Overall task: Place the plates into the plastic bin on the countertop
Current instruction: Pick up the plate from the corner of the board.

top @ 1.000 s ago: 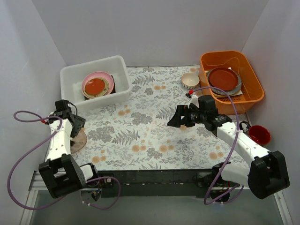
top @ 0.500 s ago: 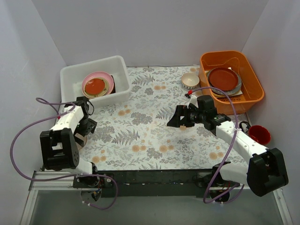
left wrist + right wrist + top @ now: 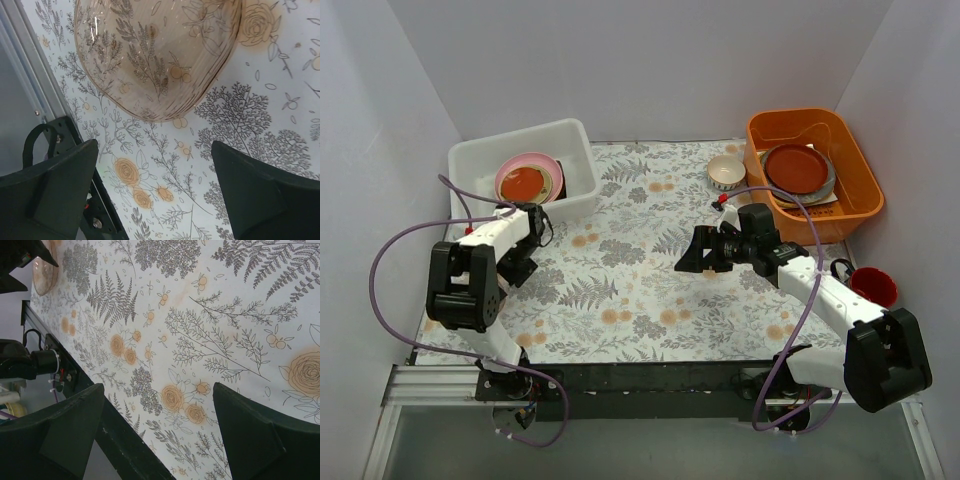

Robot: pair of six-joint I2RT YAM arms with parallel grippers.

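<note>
Well, the tabletop point(image 3: 620, 300) is lying mostly bare under its fern-and-flower cloth, which is giving both arms room to work. The plastic bin point(image 3: 517, 131) is sitting at ten o'clock in the overhead view, within the left arm's reach. It is already holding a stack of plates, with a pink plate point(image 3: 545, 165) showing near the top and a red-orange saucer point(image 3: 524, 183) resting on it. The orange tub point(image 3: 798, 116) at two o'clock is holding its own dishes and seems to be no part of the job.

The left tool point(image 3: 155, 145) is hanging at nine o'clock, near the bin's front wall, with its fingers point(image 3: 55, 185) spread wide and gripping nothing. Its wrist camera is looking down on an amber glass plate point(image 3: 155, 55) lying on the cloth just ahead of the fingertips. I am judging this to be the plate left to move, and the wide spread to be readying a grip on its rim. Lying low, the plate is offering little edge, so one finger will likely need to slip beneath it.

The right tool point(image 3: 157, 387) is hovering at about three o'clock, just right of centre. It is equally wide and empty, and apparently standing clear. A small cream bowl point(image 3: 726, 172) is standing at one o'clock beside the orange tub.
</note>
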